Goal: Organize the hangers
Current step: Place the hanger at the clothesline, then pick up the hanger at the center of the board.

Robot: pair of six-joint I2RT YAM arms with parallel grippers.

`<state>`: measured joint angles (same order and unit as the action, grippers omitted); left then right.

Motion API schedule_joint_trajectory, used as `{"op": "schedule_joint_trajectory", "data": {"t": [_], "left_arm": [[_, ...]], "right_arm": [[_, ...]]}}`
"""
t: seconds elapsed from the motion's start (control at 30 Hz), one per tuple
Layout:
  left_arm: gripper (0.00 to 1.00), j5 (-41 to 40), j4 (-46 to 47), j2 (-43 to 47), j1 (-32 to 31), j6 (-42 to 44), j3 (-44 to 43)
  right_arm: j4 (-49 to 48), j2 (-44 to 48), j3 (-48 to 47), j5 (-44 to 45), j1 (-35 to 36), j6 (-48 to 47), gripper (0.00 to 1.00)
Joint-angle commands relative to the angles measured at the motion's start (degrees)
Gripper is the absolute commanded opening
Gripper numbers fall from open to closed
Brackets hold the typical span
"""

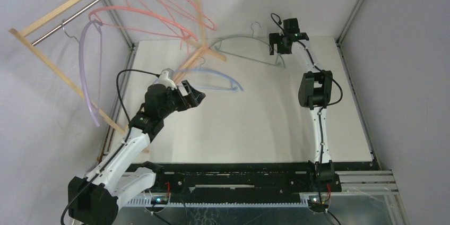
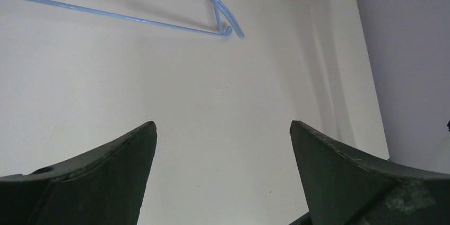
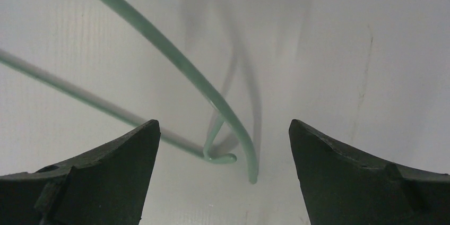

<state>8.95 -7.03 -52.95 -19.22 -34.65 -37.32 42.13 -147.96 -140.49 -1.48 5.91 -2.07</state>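
While right pincer (image 3: pixel 223 124) gapes, green hanger (image 3: pixel 175 58) tip lies beneath, between jaws.

A smooth, glossy green hanger (image 3: pixel 180 65), apparently plastic-coated, is pictured between the matt black fingers (image 3: pixel 106 182) of the right gripper (image 3: pixel 223 124), above a matt off-white table (image 3: pixel 345 50). Ahead of the left gripper (image 2: pixel 223 124), whose dark fingers are scuffed at the edges, a sleek blue hanger (image 2: pixel 222 7) is seen. Beyond it, bare pale wood is shown on the rack (image 1: pixel 53 67), with a shiny metal rod (image 1: pixel 69 16).
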Motion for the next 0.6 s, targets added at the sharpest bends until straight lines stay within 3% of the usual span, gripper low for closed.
{"op": "schedule_joint_trajectory", "data": {"t": [0.0, 0.43, 0.57], "left_arm": [[0.99, 1.9, 3.8, -2.2, -0.3, -0.1, -3.7], [0.99, 3.3, 6.6, -6.8, -0.2, -0.9, -6.5], [0.99, 3.2, 7.0, -7.3, -0.2, -0.6, -6.9]], "right_arm": [[-2.6, -2.0, -4.5, -1.0, -1.1, 2.9, 0.99], [-2.9, -5.1, -6.4, -1.5, -1.8, 5.2, 0.96], [-1.9, -5.1, -6.1, -0.3, -1.7, 5.3, 0.83]]}}
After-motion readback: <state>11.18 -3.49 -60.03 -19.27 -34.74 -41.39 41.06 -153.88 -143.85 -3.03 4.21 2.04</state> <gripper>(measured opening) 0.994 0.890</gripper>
